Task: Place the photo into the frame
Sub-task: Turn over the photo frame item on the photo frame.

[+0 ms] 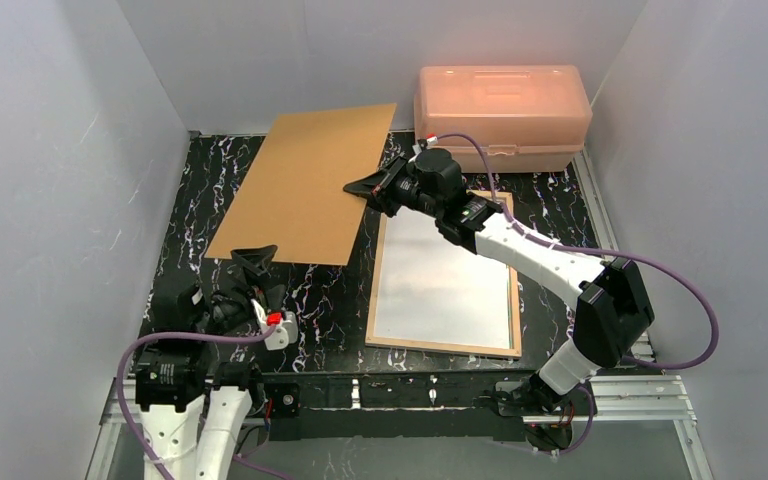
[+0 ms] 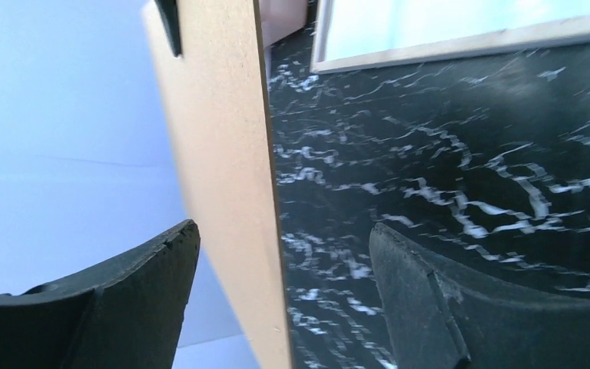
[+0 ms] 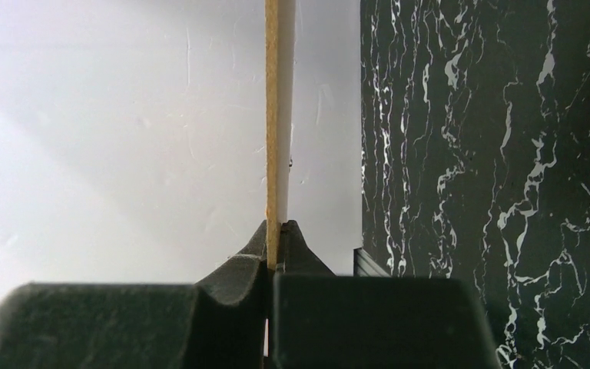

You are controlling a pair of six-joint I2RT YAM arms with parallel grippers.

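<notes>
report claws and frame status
right claw shut on brown board edge, board tilted up left of frame. left claw open around board's near corner. frame flat on table, back up.

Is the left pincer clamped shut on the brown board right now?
No, the left pincer stands open, its fingers apart on either side of the edge of the brown board.

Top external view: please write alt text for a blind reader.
The right end effector grips the right edge of a brown backing board, held over a black marbled table; the open left end effector is at its near edge. The frame lies right of it, an orange box behind.
</notes>
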